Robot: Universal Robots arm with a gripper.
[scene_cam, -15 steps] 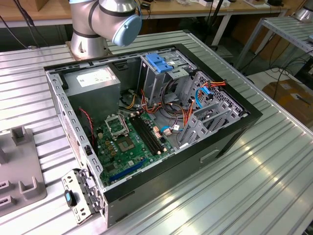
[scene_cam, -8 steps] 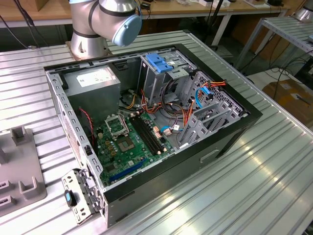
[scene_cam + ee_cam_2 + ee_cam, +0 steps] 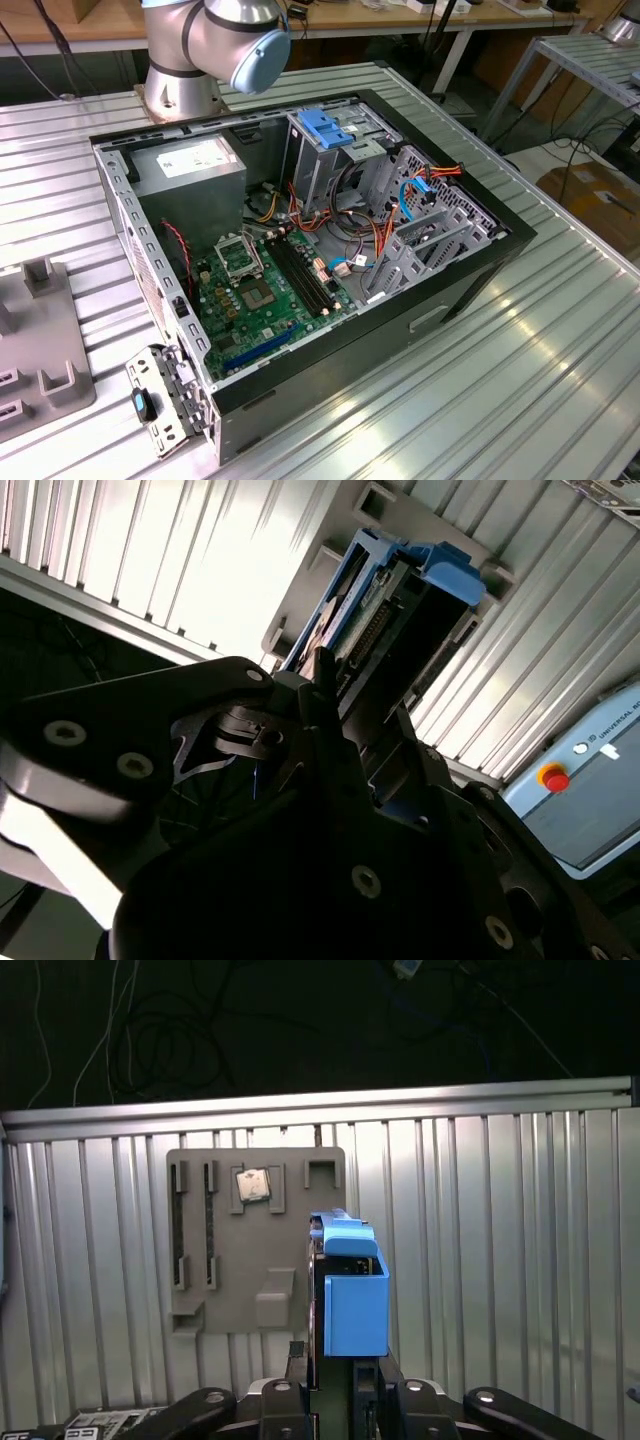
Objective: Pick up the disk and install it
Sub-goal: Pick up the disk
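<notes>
In both wrist views my gripper (image 3: 345,1368) is shut on the disk (image 3: 352,1295), which stands on edge between the fingers. Its blue plastic rail faces the first wrist view. In the second wrist view the disk (image 3: 395,610) shows its dark body and connector edge, framed by blue rails, beyond a black finger (image 3: 322,685). The disk hangs well above the ribbed metal table, over the grey parts holder (image 3: 255,1250). The open computer case (image 3: 480,265) lies on its side in the exterior view, and its metal drive cage (image 3: 330,160) carries a blue latch (image 3: 325,125).
A small square chip (image 3: 252,1185) sits in the grey holder. Inside the case are a grey power-supply box (image 3: 190,165), a green motherboard (image 3: 260,290) and loose coloured cables (image 3: 400,200). The arm's base (image 3: 185,70) stands behind the case. The grey holder (image 3: 35,340) lies at the exterior view's left.
</notes>
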